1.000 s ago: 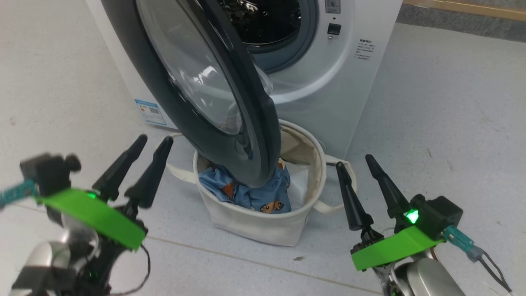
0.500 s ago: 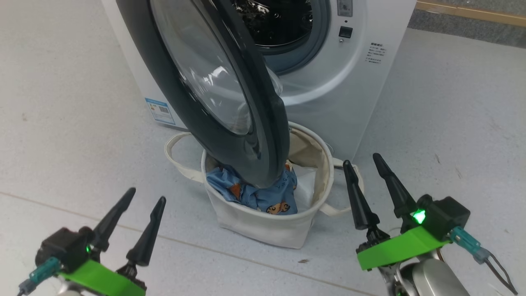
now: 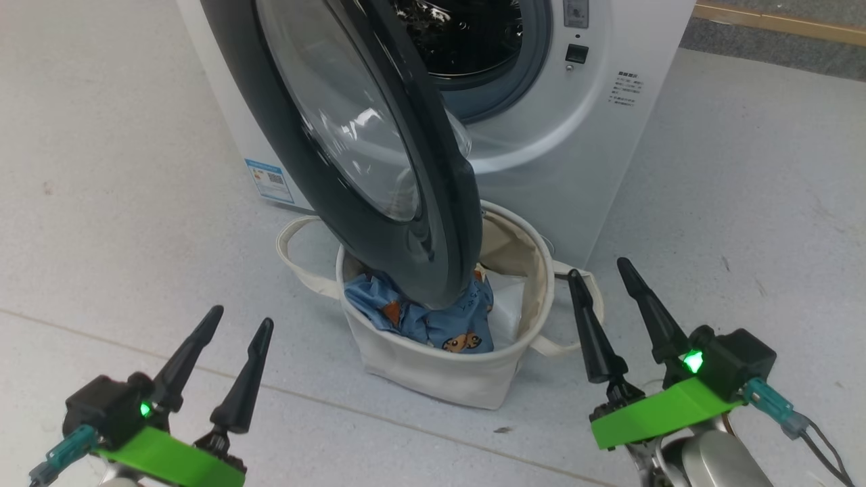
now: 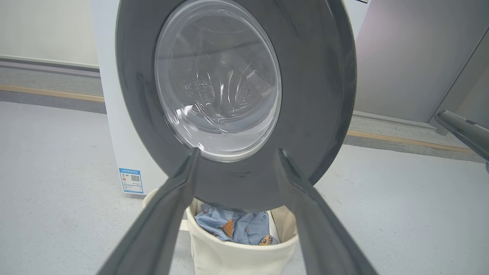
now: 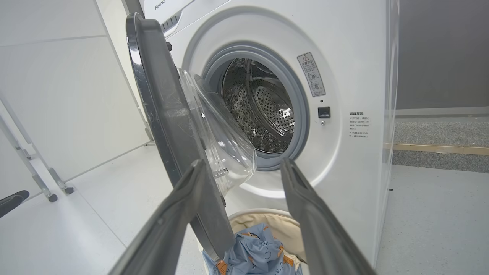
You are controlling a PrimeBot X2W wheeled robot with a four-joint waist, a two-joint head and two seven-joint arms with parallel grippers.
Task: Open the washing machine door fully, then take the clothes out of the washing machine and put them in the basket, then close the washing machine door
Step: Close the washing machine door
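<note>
Washing machine (image 3: 595, 169) stands on the pale floor (image 3: 744, 216), front facing the robot. Washing machine door (image 3: 358, 135) is open, swung out partway from the robot's-left side of the opening. Its black lower rim hangs above the basket (image 3: 440, 379). In the right wrist view the door is nearly edge-on, and its glass bowl (image 5: 225, 141) bulges back toward the drum (image 5: 263, 110), whose perforated steel wall is in plain sight. Blue label sticker (image 3: 270, 181) sits low on the machine front, left of the door. Printed text (image 3: 628, 88) is to the right of the opening.

Basket is on the floor just in front of the machine; can't tell if they touch. Clothes (image 3: 433, 325) are inside the basket: light blue bear print, bunched up. A white sheet (image 3: 509, 314) lies beside them on the right. In the head view the door rim hides the top of the clothes.

Left gripper (image 3: 241, 318) is low at the left, well apart from the basket, jaws apart, fingers aimed at the door. Right gripper (image 3: 598, 268) is at the right, jaws apart. Its inner finger is just beside the basket's right loop handle (image 3: 549, 348); contact can't be told.
</note>
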